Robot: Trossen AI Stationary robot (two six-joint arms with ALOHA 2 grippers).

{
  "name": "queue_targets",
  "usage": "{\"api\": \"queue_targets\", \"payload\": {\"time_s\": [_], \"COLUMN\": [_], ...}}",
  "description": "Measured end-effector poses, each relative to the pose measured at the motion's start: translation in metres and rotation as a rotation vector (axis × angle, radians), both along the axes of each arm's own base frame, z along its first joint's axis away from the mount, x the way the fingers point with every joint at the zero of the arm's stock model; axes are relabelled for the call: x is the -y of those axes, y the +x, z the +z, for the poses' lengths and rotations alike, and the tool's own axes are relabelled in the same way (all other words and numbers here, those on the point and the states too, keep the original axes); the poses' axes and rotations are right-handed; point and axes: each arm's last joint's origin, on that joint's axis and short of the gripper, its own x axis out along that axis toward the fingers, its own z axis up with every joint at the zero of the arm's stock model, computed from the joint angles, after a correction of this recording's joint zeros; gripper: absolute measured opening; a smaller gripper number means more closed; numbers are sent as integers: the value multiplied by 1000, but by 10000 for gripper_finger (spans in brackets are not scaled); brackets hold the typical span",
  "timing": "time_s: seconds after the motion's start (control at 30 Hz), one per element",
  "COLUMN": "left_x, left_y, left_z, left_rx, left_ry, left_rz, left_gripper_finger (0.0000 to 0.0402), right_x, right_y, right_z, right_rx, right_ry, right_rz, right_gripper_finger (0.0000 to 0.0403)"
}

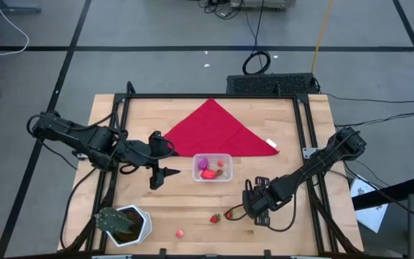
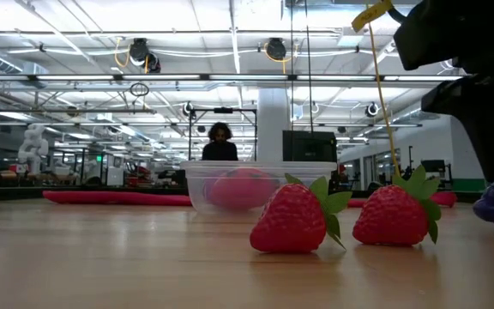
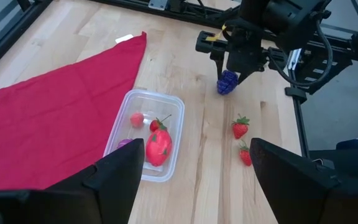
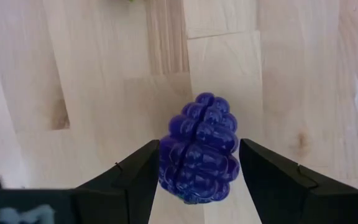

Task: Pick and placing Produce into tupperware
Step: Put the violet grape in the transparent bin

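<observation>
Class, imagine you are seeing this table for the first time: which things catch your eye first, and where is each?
The big red triangular cloth at the table's far middle. Just in front, the small clear plastic tub holding toy fruit. Near the front right, the right gripper grips a purple toy grape bunch, beside two red strawberries.

Glossy plastic grape bunch, clear smooth plastic tupperware, matt red cloth, pale wood table.

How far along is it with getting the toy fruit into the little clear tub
Partly done. The clear tub already holds several pieces, including a strawberry and a small red ball. In hand: the right gripper is shut on a purple grape bunch, away from the tub. Left: two strawberries and a small red ball on the table. The left gripper waits open beside the tub.
</observation>
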Motion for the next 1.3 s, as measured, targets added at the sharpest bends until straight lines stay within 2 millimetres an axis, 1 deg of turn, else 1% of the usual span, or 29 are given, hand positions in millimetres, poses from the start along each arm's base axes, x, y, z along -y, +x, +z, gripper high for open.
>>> {"api": "queue_targets", "payload": {"time_s": [0.53,0.83,1.3], "left_x": [0,0,0], "left_y": [0,0,0], "left_z": [0,0,0], "left_rx": [-1,-1,-1], "left_ry": [0,0,0], "left_rz": [0,-1,-1], "left_gripper_finger": [296,296,296], "right_x": [1,7,7], "right_y": [-3,-8,-6], "right_z": [-1,-10,-12], "right_rx": [-28,-48,-36], "right_ry": [-12,-19,-12], "right_rz": [4,-4,-7], "right_gripper_finger": [210,210,210]}}
